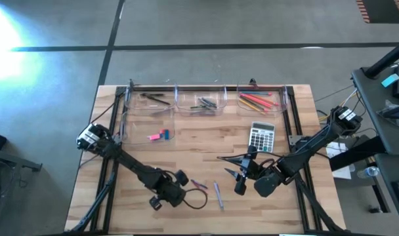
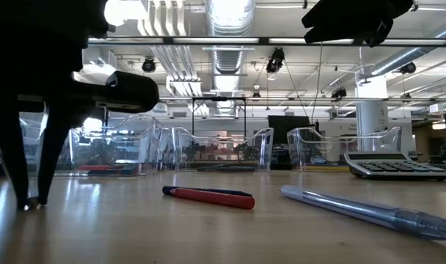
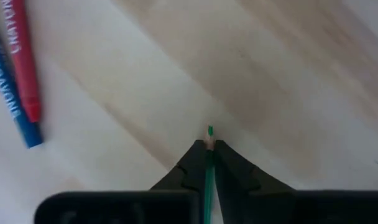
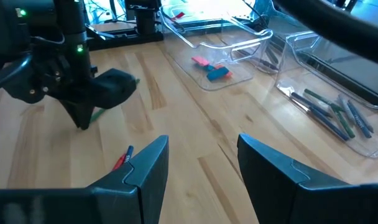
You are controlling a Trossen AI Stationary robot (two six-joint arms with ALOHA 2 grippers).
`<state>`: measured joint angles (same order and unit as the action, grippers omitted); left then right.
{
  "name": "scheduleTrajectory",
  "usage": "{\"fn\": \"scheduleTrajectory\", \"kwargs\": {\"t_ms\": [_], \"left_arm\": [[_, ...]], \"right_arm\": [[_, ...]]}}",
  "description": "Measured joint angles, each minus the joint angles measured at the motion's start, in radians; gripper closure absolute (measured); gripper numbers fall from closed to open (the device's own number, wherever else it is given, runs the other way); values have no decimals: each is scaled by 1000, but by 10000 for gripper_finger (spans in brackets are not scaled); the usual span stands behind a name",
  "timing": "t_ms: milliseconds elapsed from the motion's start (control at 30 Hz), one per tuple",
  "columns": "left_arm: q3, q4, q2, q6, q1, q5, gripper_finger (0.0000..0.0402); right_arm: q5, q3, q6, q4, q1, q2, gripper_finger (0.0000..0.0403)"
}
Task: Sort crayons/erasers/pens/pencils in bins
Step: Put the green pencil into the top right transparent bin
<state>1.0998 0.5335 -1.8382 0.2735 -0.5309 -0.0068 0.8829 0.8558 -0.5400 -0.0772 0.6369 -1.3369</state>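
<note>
Between the left hand (image 3: 209, 152) fingers, a thin, seemingly green pencil (image 3: 209, 180).

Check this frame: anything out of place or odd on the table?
One oddity: a grey button calculator sits among the stationery, though it fits no clear plastic bin. Otherwise normal: the left gripper is shut on a thin green pencil.

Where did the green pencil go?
The green pencil is pinched in the left gripper at the table's front left, near the red crayon and blue crayon.

Four bins (image 1: 197, 99), two erasers (image 1: 159, 136), one calculator (image 1: 262, 136), two arms.
</note>
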Motion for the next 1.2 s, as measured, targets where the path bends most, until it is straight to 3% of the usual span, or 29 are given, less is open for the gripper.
{"fn": "scheduleTrajectory", "kwargs": {"t_ms": [200,400,633,800,1000,1200], "left_arm": [[14,36,50,6,13,-74,401],[36,38,199,-4,17,-154,399],[-18,-181,436,-2,41,-164,400],[-101,-179,566,-18,54,-170,401],[-212,-191,529,-84,69,-200,401],[-212,-227,331,-110,107,-93,380]], "right_arm": [[0,0,0,-1,0,0,223],[0,0,0,-6,0,0,223],[0,0,-2,-11,0,0,223],[0,0,-3,-15,0,0,223],[0,0,-3,-15,-1,0,223],[2,0,-12,-14,-2,0,223]]}}
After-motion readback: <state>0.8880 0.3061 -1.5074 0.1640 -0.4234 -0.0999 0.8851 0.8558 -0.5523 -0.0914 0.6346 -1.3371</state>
